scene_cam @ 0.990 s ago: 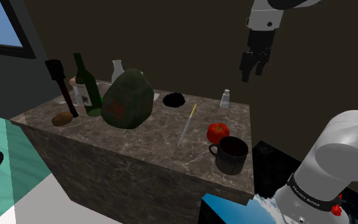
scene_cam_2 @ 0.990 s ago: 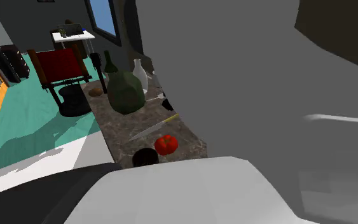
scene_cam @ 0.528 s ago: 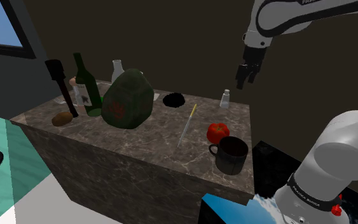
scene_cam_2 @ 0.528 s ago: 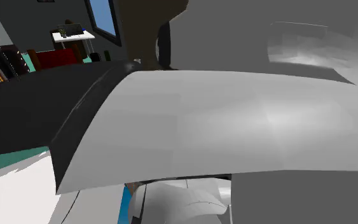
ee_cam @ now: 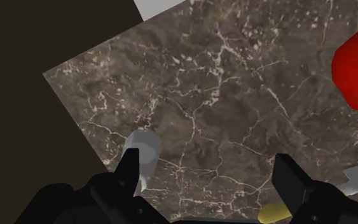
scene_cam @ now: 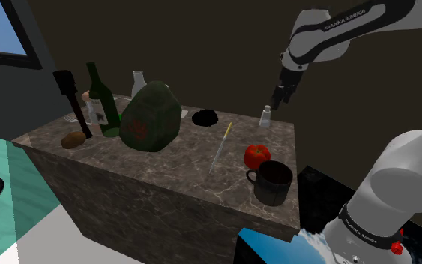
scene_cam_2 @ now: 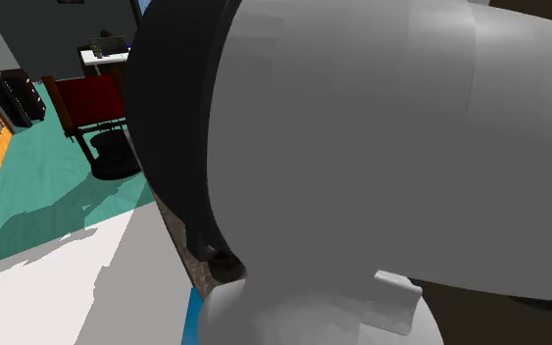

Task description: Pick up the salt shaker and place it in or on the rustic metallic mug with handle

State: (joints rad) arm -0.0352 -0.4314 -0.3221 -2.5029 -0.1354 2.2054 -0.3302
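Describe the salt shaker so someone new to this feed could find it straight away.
Start at the dark marble counter and go to its far corner on the shoulder view's right, close under the open gripper. The salt shaker stands there alone. It is small, pale and upright with a grey cap, unlike the red tomato and dark mug at the near corner.

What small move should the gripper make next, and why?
Probably shift sideways to centre over the shaker: the open gripper hovers above it, but the shaker sits by one finger, not between both.
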